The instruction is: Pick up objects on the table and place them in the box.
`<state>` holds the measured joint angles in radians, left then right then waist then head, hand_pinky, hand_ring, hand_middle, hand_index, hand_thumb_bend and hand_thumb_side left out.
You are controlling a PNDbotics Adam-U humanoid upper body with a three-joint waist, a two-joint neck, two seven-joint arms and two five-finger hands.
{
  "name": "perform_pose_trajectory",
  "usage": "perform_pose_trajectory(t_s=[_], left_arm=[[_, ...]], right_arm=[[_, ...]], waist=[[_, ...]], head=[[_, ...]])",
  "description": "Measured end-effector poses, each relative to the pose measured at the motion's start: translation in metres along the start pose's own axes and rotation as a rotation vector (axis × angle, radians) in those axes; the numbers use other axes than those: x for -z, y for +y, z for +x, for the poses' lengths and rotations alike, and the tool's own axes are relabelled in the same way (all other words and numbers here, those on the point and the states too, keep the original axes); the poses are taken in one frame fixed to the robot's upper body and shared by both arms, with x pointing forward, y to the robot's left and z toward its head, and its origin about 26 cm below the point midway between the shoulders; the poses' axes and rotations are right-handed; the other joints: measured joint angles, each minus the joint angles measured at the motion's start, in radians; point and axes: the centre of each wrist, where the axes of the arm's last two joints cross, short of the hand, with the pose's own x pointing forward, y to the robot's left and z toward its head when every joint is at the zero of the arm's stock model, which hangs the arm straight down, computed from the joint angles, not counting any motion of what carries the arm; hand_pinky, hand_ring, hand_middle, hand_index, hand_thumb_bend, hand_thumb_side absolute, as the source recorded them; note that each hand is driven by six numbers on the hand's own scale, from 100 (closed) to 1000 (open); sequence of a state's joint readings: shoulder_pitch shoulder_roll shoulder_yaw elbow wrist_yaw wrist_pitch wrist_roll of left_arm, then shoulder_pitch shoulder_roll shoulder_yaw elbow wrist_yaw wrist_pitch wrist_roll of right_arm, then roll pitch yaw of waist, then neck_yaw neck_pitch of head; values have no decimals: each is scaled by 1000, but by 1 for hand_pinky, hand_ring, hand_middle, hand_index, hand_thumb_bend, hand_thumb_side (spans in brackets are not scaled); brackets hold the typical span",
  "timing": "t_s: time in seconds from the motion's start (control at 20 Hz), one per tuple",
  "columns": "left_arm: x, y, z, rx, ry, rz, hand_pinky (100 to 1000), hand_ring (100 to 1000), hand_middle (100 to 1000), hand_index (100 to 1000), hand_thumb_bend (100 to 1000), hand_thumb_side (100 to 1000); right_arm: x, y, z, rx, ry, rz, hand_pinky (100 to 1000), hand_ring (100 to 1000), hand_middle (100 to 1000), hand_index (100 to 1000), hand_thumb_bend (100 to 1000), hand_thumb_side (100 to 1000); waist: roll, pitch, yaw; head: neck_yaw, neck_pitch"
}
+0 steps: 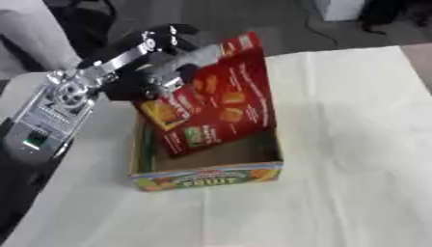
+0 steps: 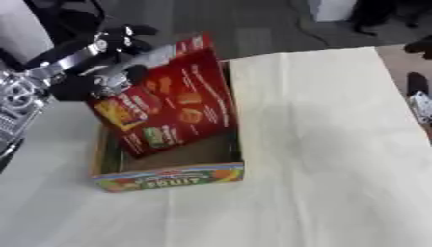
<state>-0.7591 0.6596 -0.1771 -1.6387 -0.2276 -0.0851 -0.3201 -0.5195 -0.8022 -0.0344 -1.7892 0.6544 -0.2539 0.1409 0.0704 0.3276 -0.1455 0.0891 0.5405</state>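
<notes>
1. Nearest to me is the front wall of the cardboard box (image 1: 207, 177), an open-topped tray printed with fruit and the word "FRUIT", sitting on the white table (image 1: 354, 144).
2. Standing in that box is a red snack carton with pictures of food on its face. Its lower edge is down inside the box, toward the left and back, and the carton leans so that its top corner rises well above the box rim.
3. My left hand (image 1: 165, 67) comes in from the lower left on its black and silver arm. It sits at the carton's upper left edge, touching it, with the fingers curled round that edge so the carton is held in the hand.
4. So the carton hangs below and to the right of the hand, its red face turned toward me.
5. At the right edge of the right eye view I see a small part of my right hand (image 2: 420, 103), over the table's far right side and well apart from the box. I cannot tell how its fingers are set.
</notes>
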Motion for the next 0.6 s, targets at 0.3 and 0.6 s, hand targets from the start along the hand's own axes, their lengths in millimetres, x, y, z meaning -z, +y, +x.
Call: perform_pose_trajectory(t_s=[0.3,0.6], left_arm=[[-2,0,2,-5,-26,71,1000,1000,1000,1000,285,981],[-6,5,9,-47,-129,304,988,975,1000,1000,111,1000]], right_arm=[[0,0,1,7,-8,4,440,666,715,833,100,640],[1,0,1,13,-10,2,435,666,713,833,100,638]], waist=[[0,19,-3],[-6,34,-3]], head=[[9,-29],[7,-73]])
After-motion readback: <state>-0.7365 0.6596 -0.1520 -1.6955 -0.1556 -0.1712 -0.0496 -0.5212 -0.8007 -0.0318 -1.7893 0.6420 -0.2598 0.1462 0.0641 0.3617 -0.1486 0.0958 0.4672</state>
